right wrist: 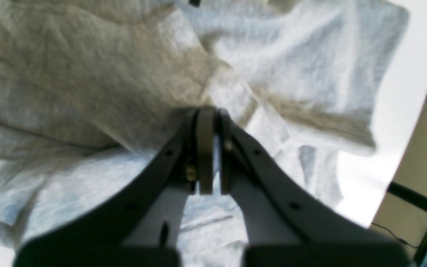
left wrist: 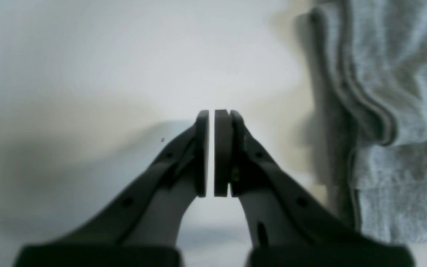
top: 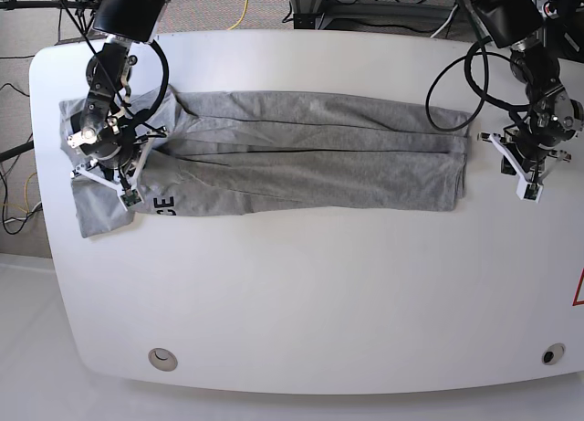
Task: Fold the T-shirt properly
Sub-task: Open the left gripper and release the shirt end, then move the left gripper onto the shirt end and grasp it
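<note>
Our right gripper [right wrist: 209,115] pinches the grey T-shirt [top: 301,156], a long band across the white table [top: 301,293]; left gripper [left wrist: 213,118] pressed together, empty, beside the hem. Next, we'd carry this end across.

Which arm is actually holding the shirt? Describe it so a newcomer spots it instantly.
On the white table, a grey T-shirt lies stretched out in a long band. The right gripper sits on its bunched end, base view's left, jaws pinched on fabric. Unlike it, the left gripper is shut on nothing, just off the opposite end.
</note>
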`<action>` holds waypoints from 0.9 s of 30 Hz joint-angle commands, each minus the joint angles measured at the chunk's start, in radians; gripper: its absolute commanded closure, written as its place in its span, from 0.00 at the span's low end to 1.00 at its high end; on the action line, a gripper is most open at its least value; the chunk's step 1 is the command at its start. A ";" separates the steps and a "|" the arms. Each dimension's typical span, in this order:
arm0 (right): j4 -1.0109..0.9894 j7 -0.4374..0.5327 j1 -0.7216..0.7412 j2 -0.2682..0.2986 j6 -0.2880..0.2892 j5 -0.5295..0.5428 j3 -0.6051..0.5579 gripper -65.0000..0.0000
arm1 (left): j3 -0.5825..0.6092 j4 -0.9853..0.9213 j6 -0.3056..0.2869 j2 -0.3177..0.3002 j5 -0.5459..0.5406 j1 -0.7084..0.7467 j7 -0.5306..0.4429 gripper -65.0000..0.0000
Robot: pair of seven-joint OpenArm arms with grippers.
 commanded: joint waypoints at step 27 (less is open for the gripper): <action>-0.019 0.013 0.015 0.010 -0.002 0.003 0.003 1.00 | -0.168 0.244 -0.001 0.075 -0.013 -0.026 0.134 0.33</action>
